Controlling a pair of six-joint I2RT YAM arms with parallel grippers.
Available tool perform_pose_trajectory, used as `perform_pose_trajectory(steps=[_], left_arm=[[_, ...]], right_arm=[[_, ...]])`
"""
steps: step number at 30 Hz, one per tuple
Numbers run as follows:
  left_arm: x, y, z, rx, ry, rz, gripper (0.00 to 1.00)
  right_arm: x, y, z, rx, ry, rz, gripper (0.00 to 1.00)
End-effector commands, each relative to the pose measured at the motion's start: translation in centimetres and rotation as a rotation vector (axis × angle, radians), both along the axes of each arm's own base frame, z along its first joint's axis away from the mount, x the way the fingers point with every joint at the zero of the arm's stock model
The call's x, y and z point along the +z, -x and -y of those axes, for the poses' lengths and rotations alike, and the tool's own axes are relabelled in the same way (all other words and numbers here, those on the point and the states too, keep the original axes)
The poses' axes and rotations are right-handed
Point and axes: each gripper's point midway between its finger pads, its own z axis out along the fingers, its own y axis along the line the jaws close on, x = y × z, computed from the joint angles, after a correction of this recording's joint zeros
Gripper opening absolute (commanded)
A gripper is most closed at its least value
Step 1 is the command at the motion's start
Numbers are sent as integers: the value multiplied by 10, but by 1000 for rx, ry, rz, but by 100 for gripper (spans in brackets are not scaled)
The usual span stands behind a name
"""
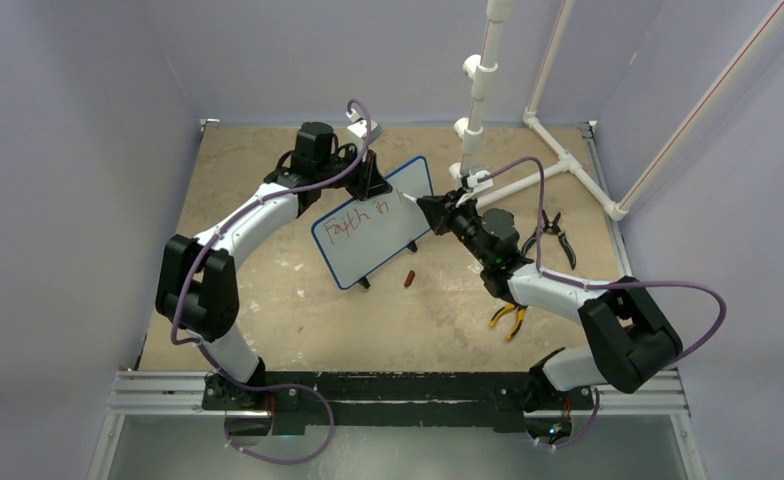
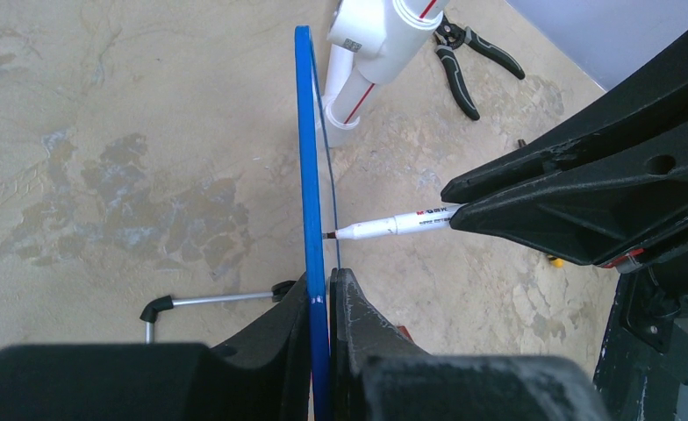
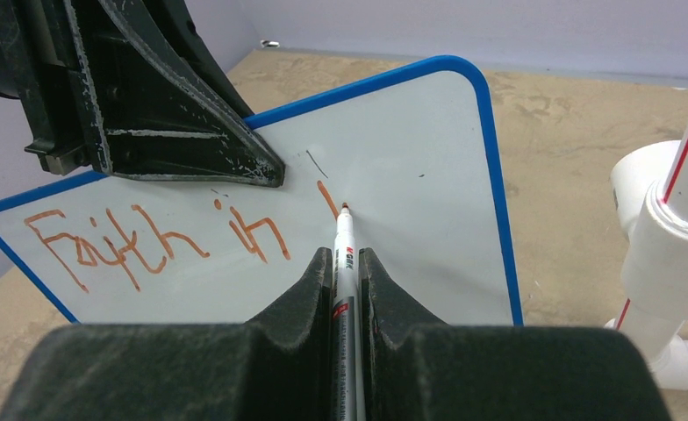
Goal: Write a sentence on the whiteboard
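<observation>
The left gripper (image 2: 320,282) is clamped on the upper edge of the whiteboard (image 1: 373,235), which stands tilted near the middle of the table (image 1: 268,300). The right gripper (image 3: 345,256) pinches a white-barrelled marker (image 2: 393,226). Its tip touches the board face just right of the sentence (image 3: 156,246), which reads "Faith in", at the foot of a single red downstroke.

Boards: we count 1 whiteboard (image 1: 368,245).
Words: 2 in the sentence (image 3: 156,241), + 1 stroke.
Markers: 1 marker (image 3: 344,232).
Pliers: 2, black pr (image 1: 553,237) & yellow pr (image 1: 509,318), both rt of whiteboard.
Caps: 1 red cap (image 1: 409,277), just below whiteboard.
Grippers: 2, left gripper (image 2: 321,279) & right gripper (image 3: 345,261).
Pipe frames: 1 pipe frame (image 1: 558,160).
</observation>
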Motion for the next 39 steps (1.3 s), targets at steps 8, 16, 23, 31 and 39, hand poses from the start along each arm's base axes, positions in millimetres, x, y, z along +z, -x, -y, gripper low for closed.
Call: perform_pose_trajectory(steps=[8, 16, 23, 31, 39], left_arm=[[-30, 12, 7, -53, -50, -55, 0], [-29, 12, 7, -55, -49, -52, 0], [-30, 12, 7, -54, -50, -53, 0], [-30, 12, 8, -55, -49, -54, 0], [-31, 12, 8, -54, -49, -58, 0]], right_arm=[[-8, 0, 8, -39, 2, -7, 0], [-20, 2, 8, -38, 10, -32, 0], [4, 4, 10, -38, -13, 11, 0], [40, 7, 9, -23, -41, 83, 0], [46, 0, 1, -7, -34, 103, 0]])
